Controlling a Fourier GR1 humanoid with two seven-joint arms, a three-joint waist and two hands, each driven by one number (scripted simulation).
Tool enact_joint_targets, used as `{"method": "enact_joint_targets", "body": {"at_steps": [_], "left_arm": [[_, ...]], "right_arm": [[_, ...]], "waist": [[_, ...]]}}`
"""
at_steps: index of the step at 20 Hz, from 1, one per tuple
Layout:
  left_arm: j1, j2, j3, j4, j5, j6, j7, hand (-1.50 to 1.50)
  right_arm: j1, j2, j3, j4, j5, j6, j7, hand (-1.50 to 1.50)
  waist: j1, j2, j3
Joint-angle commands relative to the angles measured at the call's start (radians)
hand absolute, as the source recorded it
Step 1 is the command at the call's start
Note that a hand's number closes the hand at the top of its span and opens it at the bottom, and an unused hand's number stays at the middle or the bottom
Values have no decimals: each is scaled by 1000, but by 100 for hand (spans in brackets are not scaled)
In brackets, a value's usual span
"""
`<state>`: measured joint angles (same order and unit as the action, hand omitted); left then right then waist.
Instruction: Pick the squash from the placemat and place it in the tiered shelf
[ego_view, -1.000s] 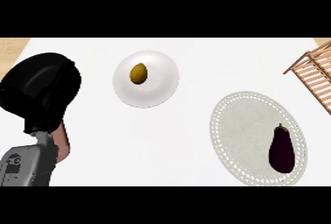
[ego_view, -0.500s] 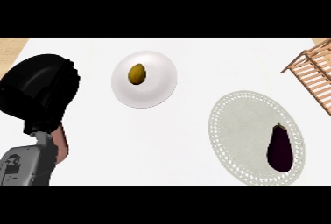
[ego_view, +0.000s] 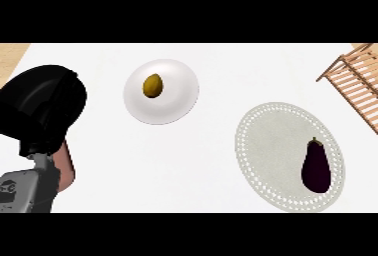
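Note:
A dark purple, eggplant-shaped vegetable (ego_view: 316, 166) lies lengthwise on the right half of an oval pale placemat (ego_view: 273, 145) with a lacy rim. The wooden slatted tiered shelf (ego_view: 355, 81) shows only partly at the upper right edge. My left hand (ego_view: 43, 107) is a large black mass at the far left, well away from the placemat, above its grey forearm (ego_view: 22, 190). Nothing shows in the hand. My right hand is out of the view.
A white plate (ego_view: 173, 102) stands left of centre at the back with a small olive-brown fruit (ego_view: 153, 86) on it. A reddish-brown shape (ego_view: 66, 167) shows beside my left forearm. A strip of tan surface (ego_view: 11, 55) lies at the upper left corner.
Everything sits slightly further left in the view than before. The left hand has barely moved, and nothing was taken hold of or let go.

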<state>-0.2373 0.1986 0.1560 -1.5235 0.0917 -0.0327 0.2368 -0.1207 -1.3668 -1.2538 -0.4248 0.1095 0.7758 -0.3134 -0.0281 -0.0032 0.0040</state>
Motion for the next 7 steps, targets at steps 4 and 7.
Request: {"method": "enact_joint_targets", "body": {"at_steps": [4,7], "left_arm": [[-5,30,37,26,13,-12,-13,0],[26,-6,-6,-37,-6,12,22,0]], "right_arm": [[159,23,-8,-11,1,118,-268,-150],[210,29,-2,-44,-5,128,-325,-150]], "waist": [[-16,-1,3],[-12,-7,3]]}}
